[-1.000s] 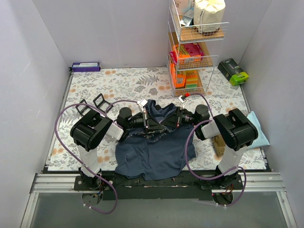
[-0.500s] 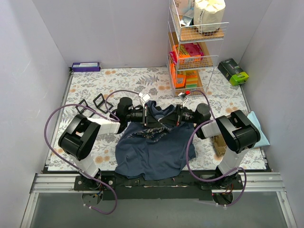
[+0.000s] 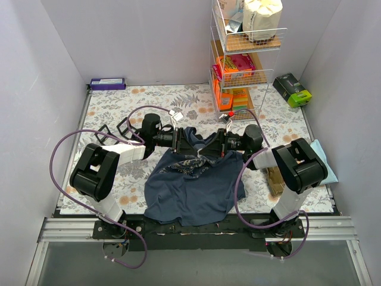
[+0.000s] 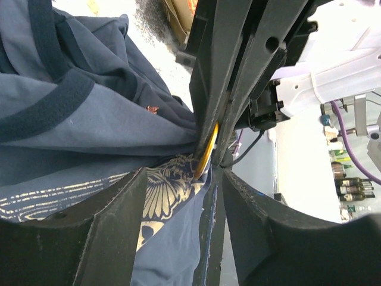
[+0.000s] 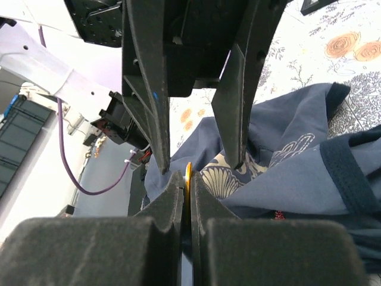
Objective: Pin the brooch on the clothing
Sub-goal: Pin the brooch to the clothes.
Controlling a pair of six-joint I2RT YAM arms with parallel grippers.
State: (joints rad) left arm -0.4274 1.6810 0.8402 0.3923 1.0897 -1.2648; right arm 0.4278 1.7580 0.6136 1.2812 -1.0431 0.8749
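On floral tablecloth between grey walls: clothing; left gripper apart, right gripper clamped on brooch.

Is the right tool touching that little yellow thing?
Touching. The right wrist view shows the right tool shut on the thin yellow edge of the brooch, its two fingers pressed against either side with no gap.

Arms meet tip to tip — left hand spread, right hand pinched closed.
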